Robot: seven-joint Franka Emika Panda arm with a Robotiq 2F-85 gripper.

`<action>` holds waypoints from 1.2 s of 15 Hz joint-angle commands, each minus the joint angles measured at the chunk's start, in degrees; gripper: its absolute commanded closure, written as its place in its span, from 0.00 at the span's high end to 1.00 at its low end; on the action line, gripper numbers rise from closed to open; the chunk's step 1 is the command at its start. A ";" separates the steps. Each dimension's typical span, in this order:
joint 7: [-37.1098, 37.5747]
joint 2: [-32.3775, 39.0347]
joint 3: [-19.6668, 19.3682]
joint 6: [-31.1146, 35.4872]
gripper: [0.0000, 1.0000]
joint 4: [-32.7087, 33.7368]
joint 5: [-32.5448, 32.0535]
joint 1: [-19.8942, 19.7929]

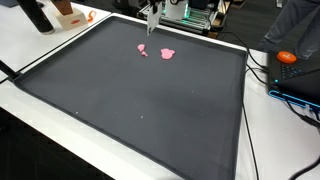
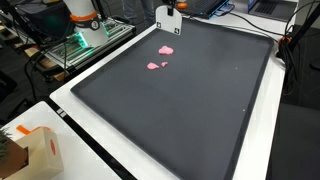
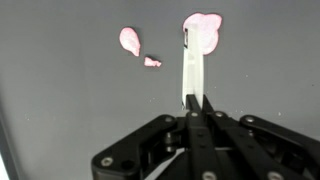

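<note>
Fingers: the gripper (image 3: 192, 103) has its fingers pressed together on the near end of a broad, flat white plate (image 3: 190, 65); no gap shows between them.
Plate: it runs straight out from the fingers, and its far tip overlaps the largest pink blob (image 3: 203, 25).
Pink bits: 3 lie on the dark mat (image 1: 130, 110): the large blob, a teardrop piece (image 3: 130, 40) and a small crumb (image 3: 152, 62) between them, each apart from the others.
Position: in both exterior views the gripper hangs near the mat's far edge, just beyond the blobs.
Edges: the mat's raised border and the white table (image 1: 40, 55) lie close behind the gripper; cables and an orange object (image 1: 288, 57) sit off 1 side.
Open room: the mat stretching towards the cameras is bare.
</note>
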 commanded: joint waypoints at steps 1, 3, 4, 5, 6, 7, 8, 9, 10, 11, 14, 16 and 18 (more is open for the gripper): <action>4.45 1.98 2.49 -5.55 0.01 3.27 -3.48 1.76; 5.85 3.26 3.72 -7.05 0.01 4.34 -4.68 2.81; 6.82 4.12 4.33 -7.40 0.01 4.76 -5.34 3.36; 7.45 4.87 4.79 -7.68 0.01 5.14 -6.11 3.89; 8.31 5.71 5.26 -7.75 0.01 5.42 -6.96 4.44; 9.11 6.67 5.67 -7.77 0.01 5.66 -7.68 5.02; 9.80 7.62 6.00 -7.80 0.01 5.84 -8.59 5.59; 10.32 8.57 6.23 -8.08 0.01 6.14 -9.26 6.15; 10.99 9.58 6.40 -8.30 0.01 6.46 -9.98 6.74; 11.43 10.66 6.51 -8.71 0.01 6.78 -10.72 7.34; 12.16 13.67 6.59 -10.40 0.01 7.96 -11.99 9.01; 12.33 15.50 6.51 -11.43 0.01 8.74 -12.43 10.07; 12.01 17.03 6.46 -12.21 0.01 9.26 -12.38 10.99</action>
